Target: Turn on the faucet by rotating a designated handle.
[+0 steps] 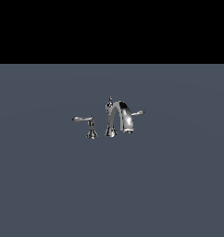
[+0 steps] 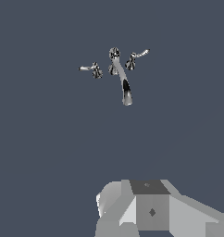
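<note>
The chrome faucet [image 1: 118, 118] stands small in the middle of the grey floor, with an arched spout and a pointed finial on its post. The handle [image 1: 139, 112] is the short thin lever at the exterior view's right, its base hidden behind the spout. A longer lever [image 1: 82, 119] on a flared pedestal stands at the left. In the wrist view the faucet [image 2: 122, 76] lies far off, with the handle [image 2: 141, 53] beside it. Only the grey body of my gripper [image 2: 146, 208] shows, well away from the faucet. Its fingers are hidden.
A plain dark grey floor [image 1: 112, 185] lies all around the faucet. A black band fills the top of the exterior view. The arm does not show in the exterior view.
</note>
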